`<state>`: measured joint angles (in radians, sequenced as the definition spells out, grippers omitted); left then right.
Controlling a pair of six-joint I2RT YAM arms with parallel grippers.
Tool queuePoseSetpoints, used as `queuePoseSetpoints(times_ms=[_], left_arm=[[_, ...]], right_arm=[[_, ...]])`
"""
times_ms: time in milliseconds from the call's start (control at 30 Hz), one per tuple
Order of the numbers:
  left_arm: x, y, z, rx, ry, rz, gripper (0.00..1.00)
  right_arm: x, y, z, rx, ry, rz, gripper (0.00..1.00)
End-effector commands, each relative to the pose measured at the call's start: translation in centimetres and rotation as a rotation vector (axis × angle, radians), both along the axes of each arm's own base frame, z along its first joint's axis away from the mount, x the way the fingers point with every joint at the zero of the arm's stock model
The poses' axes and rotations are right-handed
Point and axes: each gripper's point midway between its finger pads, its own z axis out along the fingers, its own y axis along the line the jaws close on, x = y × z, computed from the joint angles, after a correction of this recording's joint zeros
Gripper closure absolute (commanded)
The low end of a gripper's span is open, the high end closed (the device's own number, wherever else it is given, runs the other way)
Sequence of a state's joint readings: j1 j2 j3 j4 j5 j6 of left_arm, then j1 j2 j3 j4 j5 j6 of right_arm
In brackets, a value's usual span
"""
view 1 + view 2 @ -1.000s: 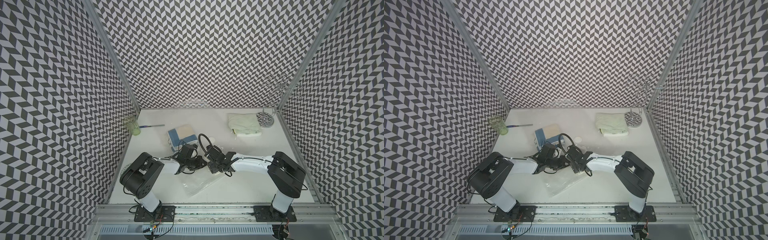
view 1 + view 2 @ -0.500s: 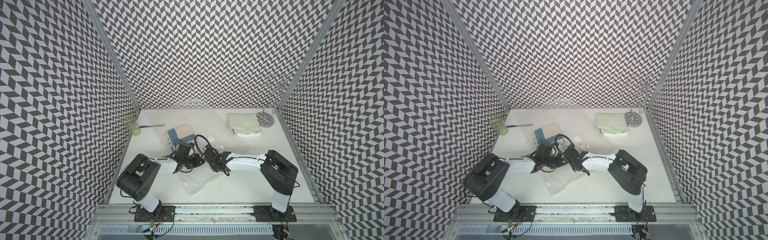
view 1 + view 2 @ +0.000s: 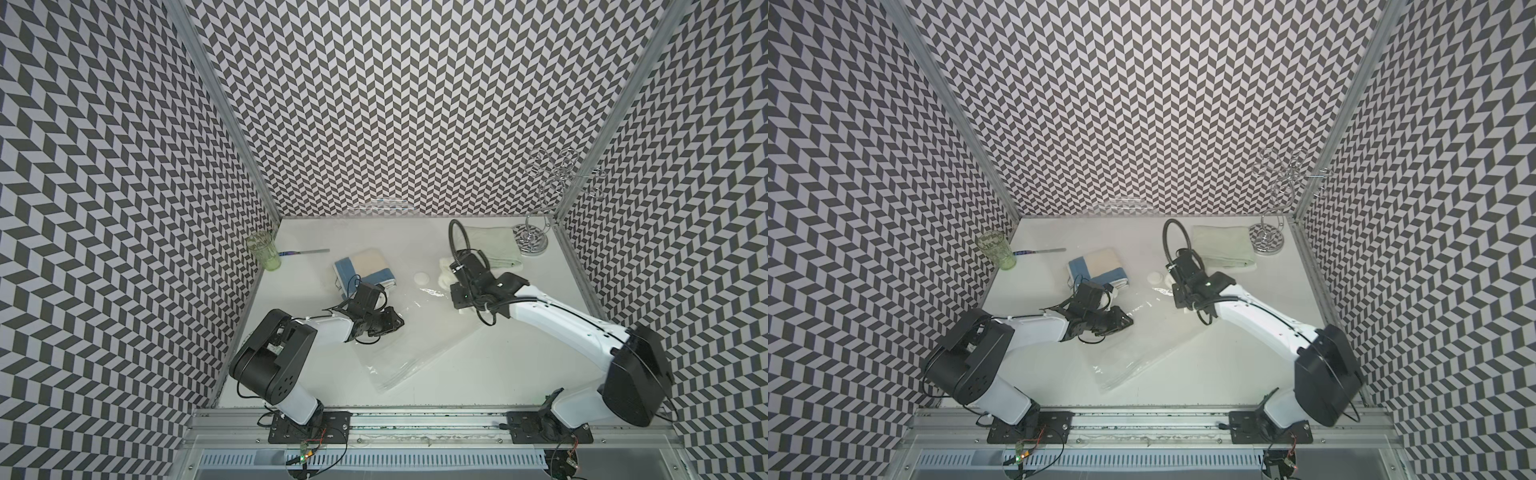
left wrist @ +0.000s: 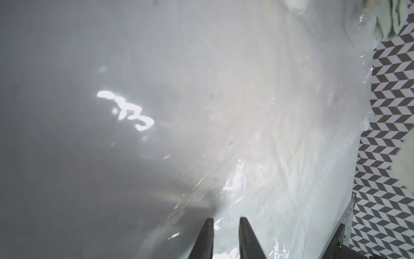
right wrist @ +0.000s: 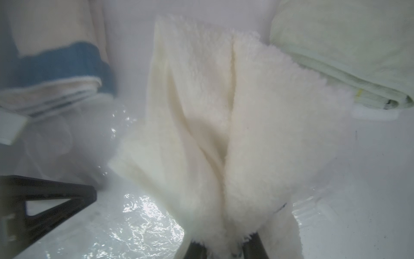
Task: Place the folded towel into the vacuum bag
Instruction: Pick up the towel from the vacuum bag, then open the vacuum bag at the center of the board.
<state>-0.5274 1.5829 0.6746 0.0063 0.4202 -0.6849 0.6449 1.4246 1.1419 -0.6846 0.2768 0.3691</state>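
Note:
The vacuum bag point(image 3: 419, 345) point(image 3: 1142, 345) lies flat and glossy across the middle of the table, its round white valve point(image 3: 422, 277) at the far end. My right gripper point(image 3: 451, 282) point(image 3: 1177, 286) point(image 5: 224, 246) is shut on a white fluffy folded towel point(image 5: 212, 134) point(image 3: 444, 268), which fans out from the jaws beside the valve. My left gripper point(image 3: 399, 323) point(image 3: 1129, 322) point(image 4: 226, 220) hovers low over the bag's left edge point(image 4: 280, 157). Its jaws stand slightly apart, with only film showing in the gap.
A blue and beige folded towel point(image 3: 365, 270) point(image 5: 56, 67) lies behind the left gripper. A pale green folded towel point(image 3: 490, 245) point(image 5: 347, 56) and a chrome wire stand point(image 3: 532, 241) sit at the back right. A green glass point(image 3: 264, 251) and a blue-handled tool point(image 3: 303, 252) are at the back left.
My right gripper has closed on the white towel and swung from the table's middle toward the back right. The left gripper's jaws have parted a little; that arm has shifted slightly.

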Motion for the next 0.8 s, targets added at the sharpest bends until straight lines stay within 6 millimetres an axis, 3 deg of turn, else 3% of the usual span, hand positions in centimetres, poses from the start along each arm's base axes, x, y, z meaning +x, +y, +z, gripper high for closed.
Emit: queuePoseSetpoints(times_ms=[0,133,300,433,767], left_arm=[[0.0,-1.9,4.7,0.070,-0.138,-0.111,0.63],[-3.3,-4.7,6.7,0.168,-0.200,-0.290,0.42],[-7.5,-7.8,5.4,0.361,-0.253,-0.501,0.20],[-8.6,-8.6,3.4,0.542,-0.280,-0.598,0.15],[-7.6,-7.9,0.4,0.901,-0.361,-0.669,0.15]], right_arm=[[-1.2,-3.0,1.0,0.083,0.032,-0.052,1.00],[-2.0,-6.7,0.3,0.163,0.029,-0.134,1.00],[-2.7,-8.8,-0.9,0.241,0.037,-0.185,1.00],[-2.5,-9.3,-1.0,0.272,0.033,-0.185,1.00],[-3.1,-8.2,-2.1,0.312,0.077,-0.128,1.00]])
